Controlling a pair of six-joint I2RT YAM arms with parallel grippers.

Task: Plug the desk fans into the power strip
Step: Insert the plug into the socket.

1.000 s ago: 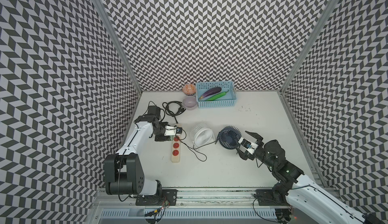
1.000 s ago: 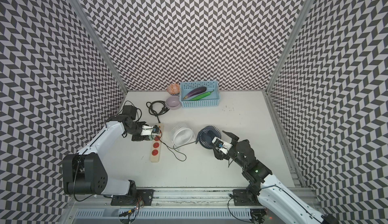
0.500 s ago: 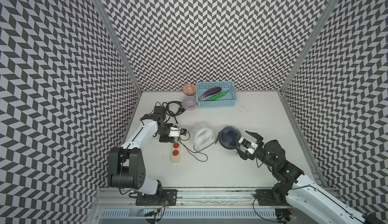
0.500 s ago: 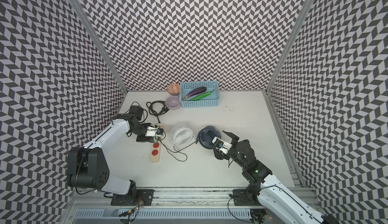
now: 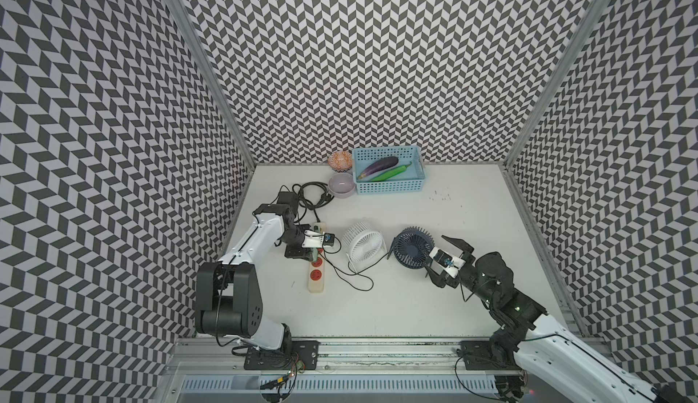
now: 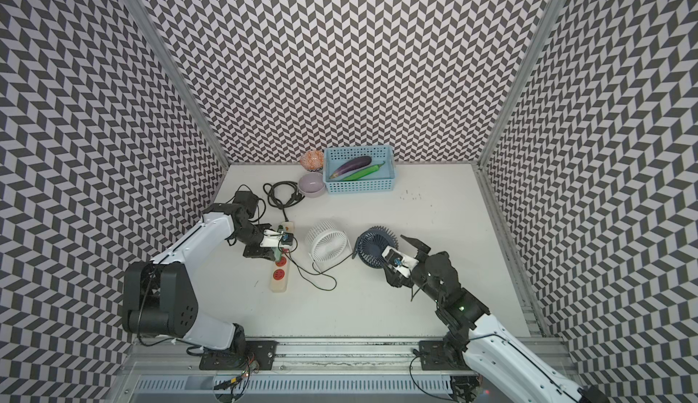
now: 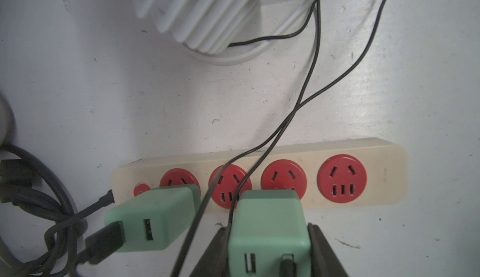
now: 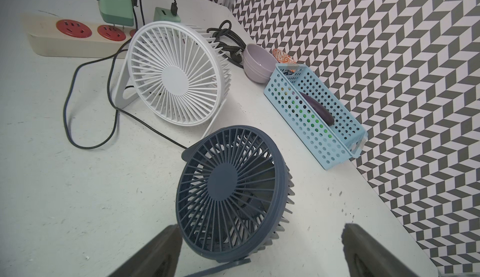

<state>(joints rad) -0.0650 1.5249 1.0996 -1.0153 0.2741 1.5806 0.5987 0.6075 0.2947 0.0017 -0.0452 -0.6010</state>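
Note:
The cream power strip (image 5: 316, 286) (image 6: 280, 283) (image 7: 384, 174) lies left of centre with red sockets. My left gripper (image 5: 313, 259) (image 7: 268, 249) is shut on a green USB adapter (image 7: 268, 226) (image 8: 114, 5) with a thin black cord. It is held over the third socket from the button end, prongs at the socket face. Another green adapter (image 7: 155, 218) sits in the first socket. A white desk fan (image 5: 365, 245) (image 8: 176, 73) and a navy desk fan (image 5: 412, 248) (image 8: 231, 197) stand side by side. My right gripper (image 5: 435, 256) (image 8: 258, 236) is open, with the navy fan's rim between its fingers, untouched.
A blue basket (image 5: 389, 189) holding an eggplant and a green vegetable stands at the back wall. Beside it are a lilac bowl (image 5: 342, 185) and a patterned bowl (image 5: 340, 160). A thick black cord (image 5: 308, 193) is coiled behind the strip. Thin black cords (image 5: 351, 276) loop across the table in front of the white fan.
My left gripper, still holding the green adapter, has shifted slightly right over the strip as its arm swung away from the left wall. The right arm has not moved.

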